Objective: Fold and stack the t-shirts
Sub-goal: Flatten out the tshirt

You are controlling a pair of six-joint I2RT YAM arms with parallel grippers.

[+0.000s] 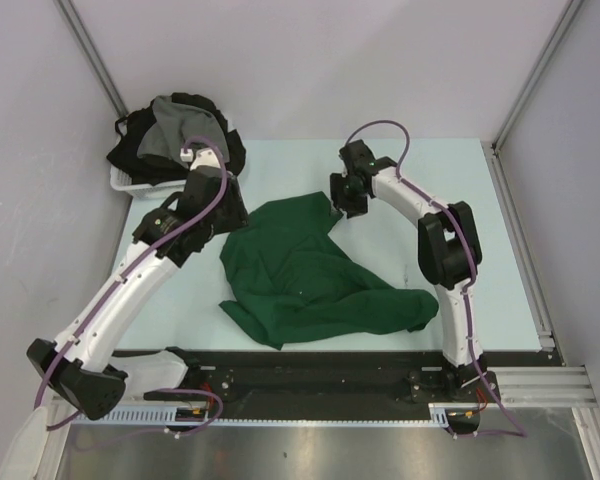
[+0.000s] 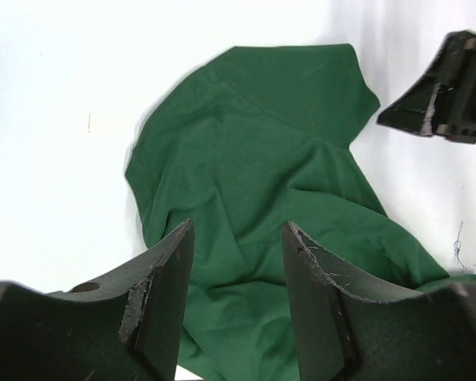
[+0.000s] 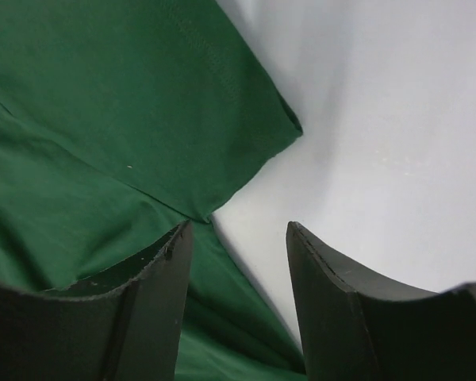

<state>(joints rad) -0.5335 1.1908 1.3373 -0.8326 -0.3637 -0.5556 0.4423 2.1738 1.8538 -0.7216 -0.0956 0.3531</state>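
We have left gripper (image 2: 238,230) spread wide, nothing between the fingers, dark green t-shirt (image 2: 254,159) crumpled on the table (image 1: 450,190) just ahead of it. Right gripper (image 3: 239,228) also spread and empty, one finger over the shirt's sleeve edge, the other over bare table. Grey and black t-shirts (image 1: 180,125) heaped in white basket (image 1: 125,183) behind the left gripper.

Basket (image 1: 121,181) mostly hidden under shirt pile (image 1: 180,128); how many black shirts, can't tell. Green shirt (image 2: 262,198) cut off at bottom of left wrist view, at top and left of right wrist view (image 3: 103,119). Right gripper (image 2: 419,99) cut off at edge.
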